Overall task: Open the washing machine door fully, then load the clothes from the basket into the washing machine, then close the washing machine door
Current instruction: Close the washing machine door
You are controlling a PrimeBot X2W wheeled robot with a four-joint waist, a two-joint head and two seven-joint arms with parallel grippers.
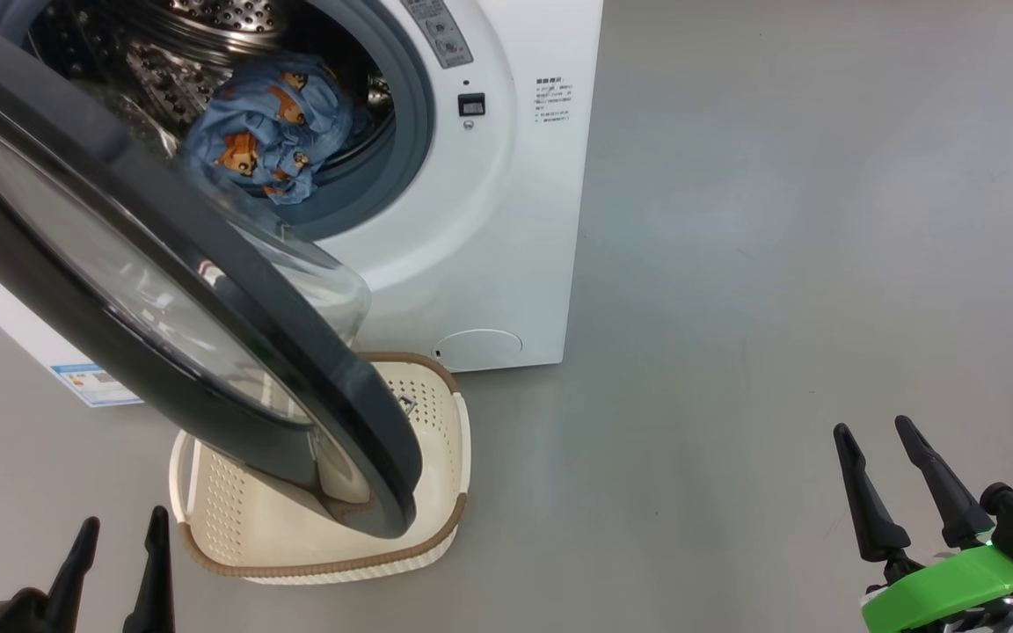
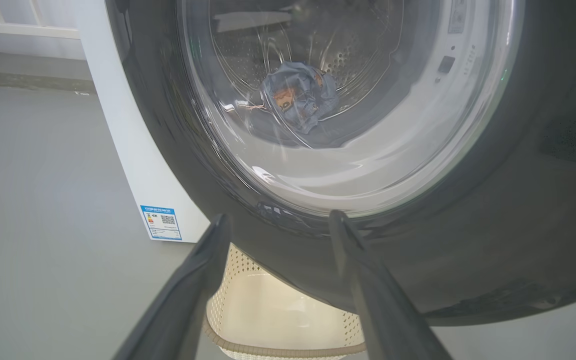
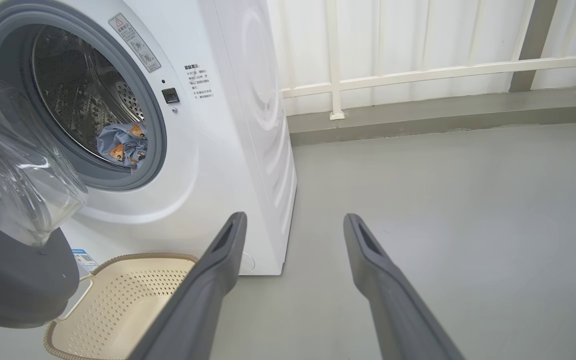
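Observation:
The white washing machine [image 1: 506, 220] stands with its round black door [image 1: 120, 290] swung partway out over the basket [image 1: 436, 536]. Blue bear-print clothes [image 1: 273, 127] lie inside the steel drum. The cream basket shows no clothes in the part I can see. My left gripper [image 1: 120, 536] is open at the lower left, just in front of the door's outer face; in the left wrist view its fingers [image 2: 278, 225] point at the door's lower rim [image 2: 418, 260]. My right gripper [image 1: 876, 440] hangs open over bare floor at the lower right, far from the machine.
Grey floor [image 1: 779, 264] stretches to the right of the machine. A white railing [image 3: 418, 75] and pale wall run behind it. The door blocks most of the basket from above.

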